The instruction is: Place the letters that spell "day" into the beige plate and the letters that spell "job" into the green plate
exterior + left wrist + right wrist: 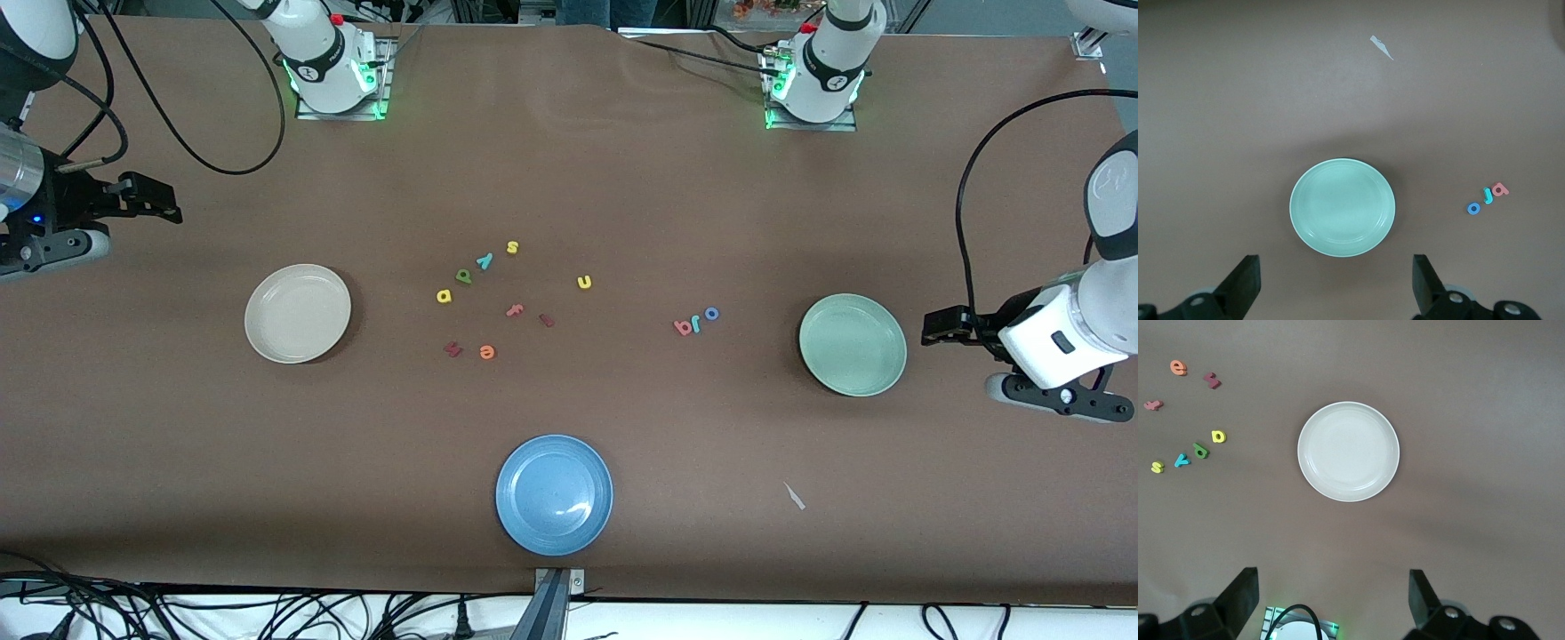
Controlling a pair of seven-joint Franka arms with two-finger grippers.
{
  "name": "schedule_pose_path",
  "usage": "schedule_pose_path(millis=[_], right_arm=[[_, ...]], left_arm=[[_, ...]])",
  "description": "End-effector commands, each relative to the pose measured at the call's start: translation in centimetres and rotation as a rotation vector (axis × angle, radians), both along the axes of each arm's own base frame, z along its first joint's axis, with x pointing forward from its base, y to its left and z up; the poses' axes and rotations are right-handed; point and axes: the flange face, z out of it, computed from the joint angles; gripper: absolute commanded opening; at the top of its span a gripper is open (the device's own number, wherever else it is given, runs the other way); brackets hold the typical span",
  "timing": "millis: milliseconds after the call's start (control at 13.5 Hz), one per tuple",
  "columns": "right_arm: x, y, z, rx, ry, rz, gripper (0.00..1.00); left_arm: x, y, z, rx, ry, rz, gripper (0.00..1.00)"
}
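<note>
Front view, both plates bare, left hand (933, 324) fingers apart beside green plate (853, 345), right hand (164, 200) likewise spread.

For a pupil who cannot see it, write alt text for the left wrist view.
An empty green plate sits on a brown table, framed by the open left gripper above it. Beside the plate lie a blue o, teal j and red b in a row.

You have the beige plate (297, 313) and green plate (852, 345) empty at opposite desk ends. Yellow a (444, 296), green d (464, 276), teal y (484, 260) lie mid-desk; red b (682, 327), teal j (696, 324), blue o (711, 313) near the green plate.
</note>
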Motion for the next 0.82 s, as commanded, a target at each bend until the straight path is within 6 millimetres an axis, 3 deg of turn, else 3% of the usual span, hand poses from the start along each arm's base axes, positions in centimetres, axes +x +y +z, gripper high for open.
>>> schedule_pose_path(millis=[0, 742], right_arm=[[-0.05, -0.09, 0.27, 0.016, 0.005, -0.012, 0.99], [-0.22, 0.16, 0.1, 0.017, 0.015, -0.005, 0.99]], left_arm=[[-0.5, 0.0, 0.7, 0.027, -0.009, -0.028, 1.0], [-0.5, -0.22, 0.7, 0.026, -0.009, -0.024, 1.0]])
